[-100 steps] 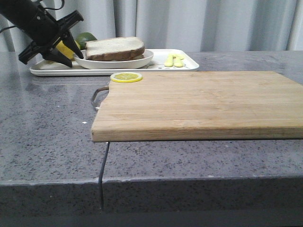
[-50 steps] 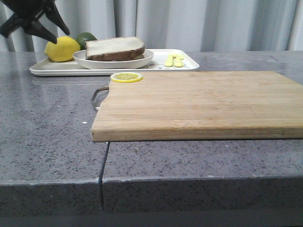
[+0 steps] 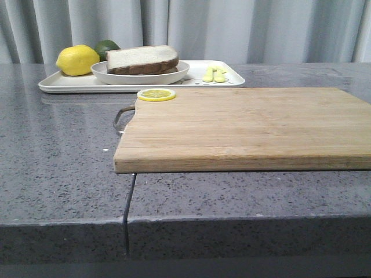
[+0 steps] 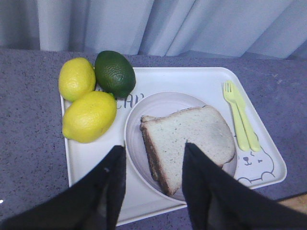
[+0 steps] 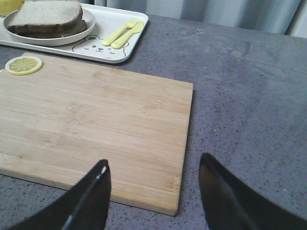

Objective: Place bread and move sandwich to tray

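The sandwich (image 3: 142, 59) lies on a round white plate (image 3: 174, 74), and the plate stands on the white tray (image 3: 64, 84) at the back left. A thick pale bread slice (image 4: 187, 139) with a dark crust forms its top; no egg shows. In the left wrist view my left gripper (image 4: 153, 147) hangs open above the plate (image 4: 136, 120), holding nothing, with its fingers apart over the near side of the tray (image 4: 96, 158). My right gripper (image 5: 153, 160) is open and empty over the wooden board's near right corner. Neither gripper shows in the front view.
A wooden board (image 3: 243, 124) fills the table's middle, with a lemon slice (image 3: 155, 94) on its far left corner. On the tray are two lemons (image 4: 89, 116), a lime (image 4: 115, 73) and a yellow fork and spoon (image 4: 240, 120). A metal handle (image 3: 123, 116) sticks out on the board's left.
My left gripper, which was beside the plate at the tray's left end, rose up and to the left and is now out of the front view. The sandwich and plate stayed put.
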Controlling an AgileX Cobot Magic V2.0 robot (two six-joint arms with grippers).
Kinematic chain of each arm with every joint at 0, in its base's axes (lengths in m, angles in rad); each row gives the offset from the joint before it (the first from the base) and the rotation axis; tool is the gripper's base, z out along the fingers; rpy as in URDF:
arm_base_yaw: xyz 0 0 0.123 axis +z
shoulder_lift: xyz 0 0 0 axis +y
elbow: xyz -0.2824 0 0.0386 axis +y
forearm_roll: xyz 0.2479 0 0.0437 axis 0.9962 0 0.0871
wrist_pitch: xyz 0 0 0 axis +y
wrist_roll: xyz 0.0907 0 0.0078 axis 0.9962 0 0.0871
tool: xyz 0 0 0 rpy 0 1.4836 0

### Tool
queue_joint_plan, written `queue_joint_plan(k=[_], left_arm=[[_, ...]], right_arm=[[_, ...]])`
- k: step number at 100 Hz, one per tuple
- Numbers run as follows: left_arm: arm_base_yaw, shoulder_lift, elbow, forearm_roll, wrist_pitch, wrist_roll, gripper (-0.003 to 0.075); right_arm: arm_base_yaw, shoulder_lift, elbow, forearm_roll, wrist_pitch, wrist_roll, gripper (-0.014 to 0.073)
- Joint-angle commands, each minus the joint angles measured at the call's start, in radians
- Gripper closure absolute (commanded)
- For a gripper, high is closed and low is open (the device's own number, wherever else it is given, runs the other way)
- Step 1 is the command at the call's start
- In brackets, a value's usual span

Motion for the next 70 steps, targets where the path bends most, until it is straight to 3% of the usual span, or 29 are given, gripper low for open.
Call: queue_joint_plan(k=[1,20,46,70], left_arm=[[-0.005,-0.138,0.068,-0.021,-0.101,0.055,0.0456],[-0.004,-0.365,0.399,-0.021,-0.298,0.139,0.0456],[-0.005,-0.704,0.894,-0.037,-0.67,0.164,0.0458],[-0.005,-1.009,1.226,-0.002,-0.782,0.165,0.0458]], right_arm=[[-0.006,0.003,-0.026,-0.013,-0.083,-0.006,0.0169],[-0.006,0.003,-0.026,-0.013,-0.109,-0.006,0.0169],[-0.006,0.003,-0.026,-0.013,-0.177,-0.006,0.0169],[-0.006,-0.001,-0.018,-0.013,-0.217,-0.039,0.0171]])
